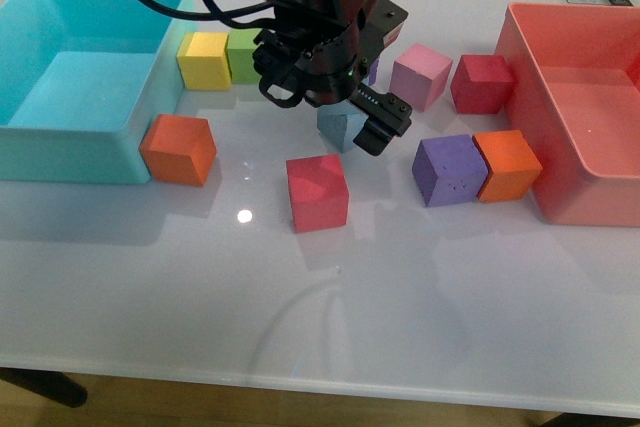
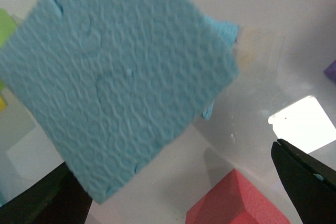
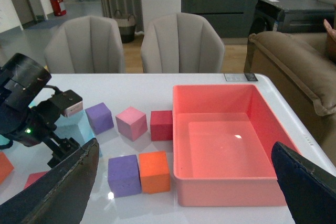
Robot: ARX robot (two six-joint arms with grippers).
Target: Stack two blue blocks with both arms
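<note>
Left gripper (image 1: 345, 112): over blue block (image 1: 340, 127); jaws spread, per left wrist view.
Right gripper (image 3: 184, 182): jaws spread, empty.
Second blue block (image 2: 118, 77): fills left wrist view only.

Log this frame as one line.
left pincer: open over blue block | right pincer: open, raised, idle | stack: done

A black left hand (image 1: 345, 112) hangs over a glossy white worktop (image 1: 320, 297). Directly beneath it sits a light sky-blue block (image 1: 338, 129) with a finely pitted, dimpled face. Just beside the hand lie a red cube (image 1: 317, 192) and a purple cube with dark speckles (image 1: 449, 169). Farther from the hand are an orange cube (image 1: 180, 148), a yellow cube (image 1: 204, 59), a turquoise bin (image 1: 70, 137) and a coral-red bin (image 1: 575, 97).
</note>
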